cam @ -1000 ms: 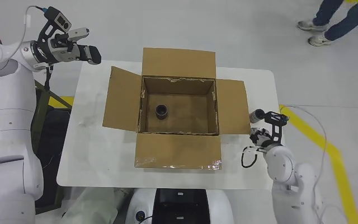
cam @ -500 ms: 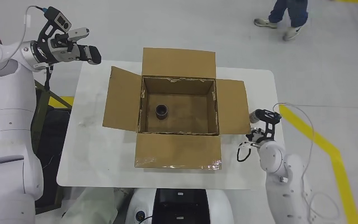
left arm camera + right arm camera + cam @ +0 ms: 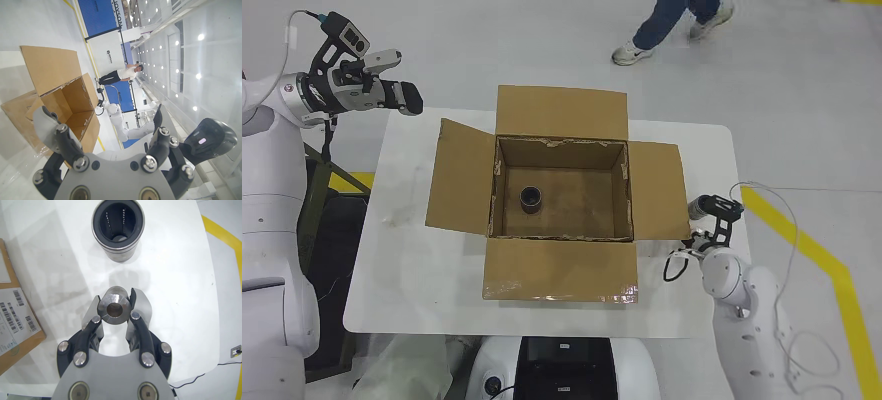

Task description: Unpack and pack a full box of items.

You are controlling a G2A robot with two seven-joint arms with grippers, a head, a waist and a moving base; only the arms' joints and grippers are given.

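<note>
The right claw [image 3: 114,303] pinches a metal bushing [image 3: 114,311] across its round wall, probably heavy, stiff, slippery and best held mid-length, while the left claw [image 3: 100,115] is spread.

Cardboard box [image 3: 562,155]: one, with four flaps [image 3: 562,112], all folded out. Table [image 3: 392,270]: one. Hollow metal cylinders: three in total. These are one dark cylinder [image 3: 532,199] on the box floor, one bearing [image 3: 118,230] upright on the table, and one steel sleeve [image 3: 114,309] clamped between the fingers of the right gripper [image 3: 115,296]. Grippers: two. The second is the left gripper [image 3: 100,113], fingers apart, holding nothing. Count inside the box: one item.
</note>
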